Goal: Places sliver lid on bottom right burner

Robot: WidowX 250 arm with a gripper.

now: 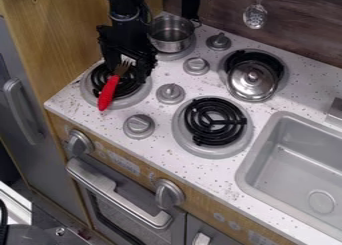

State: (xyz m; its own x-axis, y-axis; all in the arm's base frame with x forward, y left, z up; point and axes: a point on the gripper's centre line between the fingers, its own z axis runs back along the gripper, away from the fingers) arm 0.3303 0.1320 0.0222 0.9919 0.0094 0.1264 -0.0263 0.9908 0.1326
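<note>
Silver lid (252, 85) sits off-center on the upper right burner (254, 57), covering its near part, knob (252, 76) facing up. Target is the bottom right burner (215, 121), nothing on its coil. Lid not placed; task looks to be at the start. Gripper (127, 68) hangs over the bottom left burner (141, 92), well apart from lid; it is open. Red-handled fork (108, 93) lies at a slant on that same burner, tines just under or beside gripper; can't tell if they touch. Small metal pot (171, 34) on the burner behind.

Handling, judged by look: lid is thin metal, stiff, probably light, smooth and slippery on the dome, not fragile. Best hold is the center knob, pinched from both sides from straight above. Rim is a poor choice: low, rounded, likely to skid or tip. Off-center pinch could let lid swing or rotate. Next move calls for lifting clear of fork, crossing to lid, lining up over knob. Then a short carry toward the near edge, low and level, lowered flat. Uneven coil may leave it rocking; dropped early, it could slide toward the sink (294, 154).
</note>
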